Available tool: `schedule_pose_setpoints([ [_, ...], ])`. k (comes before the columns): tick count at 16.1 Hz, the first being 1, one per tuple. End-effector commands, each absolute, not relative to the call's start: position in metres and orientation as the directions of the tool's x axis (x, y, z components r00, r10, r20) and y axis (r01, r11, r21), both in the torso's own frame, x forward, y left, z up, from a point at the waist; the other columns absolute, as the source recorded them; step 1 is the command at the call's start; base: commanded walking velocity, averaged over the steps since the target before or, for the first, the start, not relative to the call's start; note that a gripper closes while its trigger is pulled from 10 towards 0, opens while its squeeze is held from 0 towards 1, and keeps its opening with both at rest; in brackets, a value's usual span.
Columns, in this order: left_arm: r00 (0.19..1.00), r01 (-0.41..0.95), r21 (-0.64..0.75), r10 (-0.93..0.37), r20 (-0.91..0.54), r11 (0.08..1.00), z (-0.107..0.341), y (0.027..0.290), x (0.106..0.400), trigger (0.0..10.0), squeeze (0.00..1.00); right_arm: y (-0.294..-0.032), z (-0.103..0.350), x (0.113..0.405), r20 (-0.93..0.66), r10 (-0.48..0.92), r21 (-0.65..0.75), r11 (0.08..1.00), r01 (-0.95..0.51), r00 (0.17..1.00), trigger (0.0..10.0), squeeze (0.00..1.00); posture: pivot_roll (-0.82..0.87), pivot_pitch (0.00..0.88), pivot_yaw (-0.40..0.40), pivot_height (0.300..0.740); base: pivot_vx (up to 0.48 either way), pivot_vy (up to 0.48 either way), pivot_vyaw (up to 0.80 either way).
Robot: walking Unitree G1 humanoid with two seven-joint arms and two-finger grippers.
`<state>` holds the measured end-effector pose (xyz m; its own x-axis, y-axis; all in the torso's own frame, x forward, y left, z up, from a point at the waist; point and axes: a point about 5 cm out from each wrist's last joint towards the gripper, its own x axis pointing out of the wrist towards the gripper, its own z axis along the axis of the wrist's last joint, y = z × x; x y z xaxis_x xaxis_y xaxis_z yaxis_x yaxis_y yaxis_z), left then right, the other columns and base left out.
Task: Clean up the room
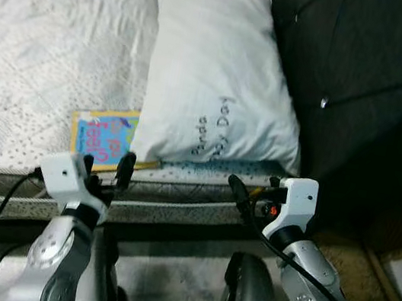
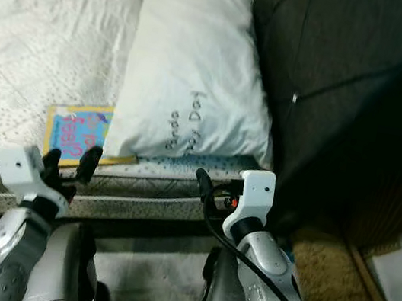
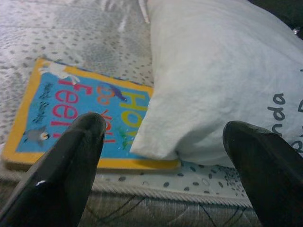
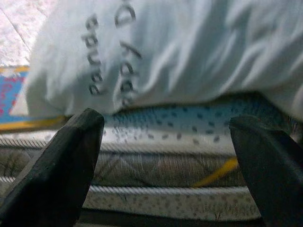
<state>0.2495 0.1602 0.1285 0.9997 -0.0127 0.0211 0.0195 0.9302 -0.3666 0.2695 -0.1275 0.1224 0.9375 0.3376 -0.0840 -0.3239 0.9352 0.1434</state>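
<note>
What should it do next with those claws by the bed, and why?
Probably ease the left gripper forward to the book. Its fingers are open and aimed at the book's near edge, which lies at the mattress edge, partly tucked under the pillow. The right gripper, also open, faces the pillow.

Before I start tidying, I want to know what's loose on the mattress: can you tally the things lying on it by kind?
White pillows: 1, the white pillow, printed with dark lettering.
Picture books: 1, the picture book, blue with a yellow border, one corner tucked under the pillow.
Total: 2 things on the mattress.
</note>
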Motion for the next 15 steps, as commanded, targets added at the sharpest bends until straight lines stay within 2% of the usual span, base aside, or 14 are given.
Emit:
schedule_pose_setpoints([
  [1, 1.0, 0.014, -0.361, -0.013, 0.005, 0.932, 0.125, 0.161, 0.249, 10.0, 0.0, -0.128, 0.125, 0.268, -0.085, 0.339, 0.148, 0.934, -0.325, 0.937, 10.0, 0.0, -0.19, 0.254, -0.047, 0.503, 0.0, 0.0, 0.0],
  [5, 1.0, -0.002, -0.359, 0.0, -0.007, 0.934, 0.123, 0.158, 0.254, 10.0, 0.0, -0.126, 0.125, 0.27, -0.089, 0.343, 0.15, 0.933, -0.328, 0.935, 10.0, 0.0, -0.19, 0.263, -0.048, 0.503, 0.0, 0.0, 0.0],
  [9, 0.979, -0.193, -0.388, 0.152, -0.133, 0.901, 0.093, 0.174, 0.262, 10.0, 0.0, -0.127, 0.124, 0.269, -0.103, 0.335, 0.147, 0.936, -0.319, 0.936, 10.0, 0.0, -0.2, 0.279, -0.048, 0.503, 0.0, 0.0, 0.0],
  [15, 0.973, -0.226, -0.37, 0.191, -0.127, 0.901, 0.092, 0.184, 0.273, 10.0, 0.0, -0.133, 0.12, 0.266, -0.126, 0.309, 0.143, 0.946, -0.291, 0.943, 10.0, 0.0, -0.2, 0.292, -0.041, 0.503, 0.0, 0.0, 0.0],
])
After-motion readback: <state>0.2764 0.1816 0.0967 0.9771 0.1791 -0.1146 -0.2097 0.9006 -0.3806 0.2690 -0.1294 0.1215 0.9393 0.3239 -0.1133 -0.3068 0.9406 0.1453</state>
